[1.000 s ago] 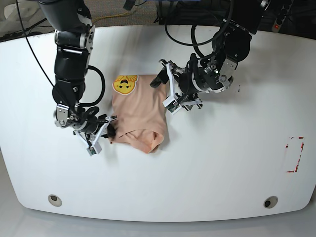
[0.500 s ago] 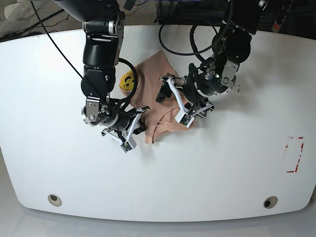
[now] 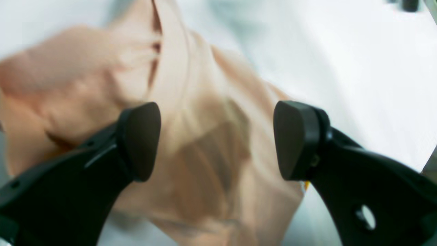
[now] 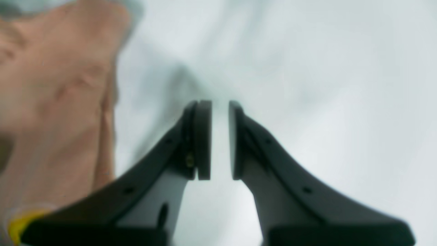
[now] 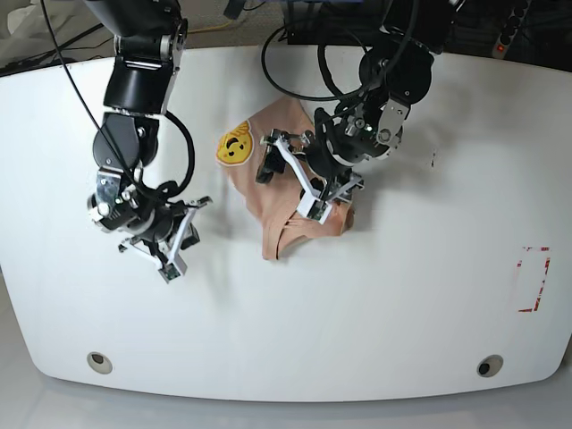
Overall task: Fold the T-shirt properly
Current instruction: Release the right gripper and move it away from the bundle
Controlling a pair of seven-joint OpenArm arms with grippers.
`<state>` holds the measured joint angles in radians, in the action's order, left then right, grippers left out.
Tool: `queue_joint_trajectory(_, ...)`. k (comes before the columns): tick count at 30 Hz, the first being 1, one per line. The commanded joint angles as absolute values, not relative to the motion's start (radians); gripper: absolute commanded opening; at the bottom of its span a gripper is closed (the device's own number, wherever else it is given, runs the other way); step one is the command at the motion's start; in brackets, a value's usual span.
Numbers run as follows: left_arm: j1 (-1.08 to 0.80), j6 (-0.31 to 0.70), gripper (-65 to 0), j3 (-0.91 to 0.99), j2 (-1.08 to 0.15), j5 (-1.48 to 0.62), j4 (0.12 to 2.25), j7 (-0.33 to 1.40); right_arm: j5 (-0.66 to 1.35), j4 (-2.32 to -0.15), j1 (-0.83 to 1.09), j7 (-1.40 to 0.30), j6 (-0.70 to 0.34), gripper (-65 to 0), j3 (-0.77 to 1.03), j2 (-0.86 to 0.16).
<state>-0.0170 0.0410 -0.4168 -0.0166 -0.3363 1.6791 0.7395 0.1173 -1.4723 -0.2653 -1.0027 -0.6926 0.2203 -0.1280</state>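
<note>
The peach T-shirt [image 5: 255, 192] lies crumpled in the middle of the white table, and its yellow bear print [image 5: 235, 147] shows at its upper left. My left gripper [image 5: 290, 179] hovers over the cloth. In the left wrist view that gripper [image 3: 216, 140] is open, with wide black pads [image 3: 140, 143] and folds of the T-shirt [image 3: 191, 78] below them. My right gripper [image 5: 185, 237] sits to the left of the shirt, apart from it. In the right wrist view it [image 4: 218, 136] is shut to a thin gap that holds nothing, with the T-shirt [image 4: 51, 85] off to its left.
A red-marked rectangle [image 5: 534, 280] lies near the table's right edge. Two round holes [image 5: 99, 362] [image 5: 488, 365] sit near the front edge. Black cables [image 5: 304, 67] trail at the back behind both arms.
My right gripper swung right to the shirt's edge, then drew back left, away from it. The shirt shifted right, turned and bunched up. My left gripper opened wider and moved left over the cloth.
</note>
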Motion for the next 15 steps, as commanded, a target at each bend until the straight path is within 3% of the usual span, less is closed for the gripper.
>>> queue_joint_trajectory(1,-0.012,0.044,-17.1,-0.415,-0.016,-0.343,1.699,0.722,0.17,-1.554,-0.217,-1.021,-0.698,-57.5,0.219,-0.166)
queue_joint_trajectory(15,-0.01,0.039,-17.2,-0.274,-0.012,-0.343,1.736,0.661,0.193,-1.653,0.021,-1.026,-0.698,-57.5,0.209,-0.119)
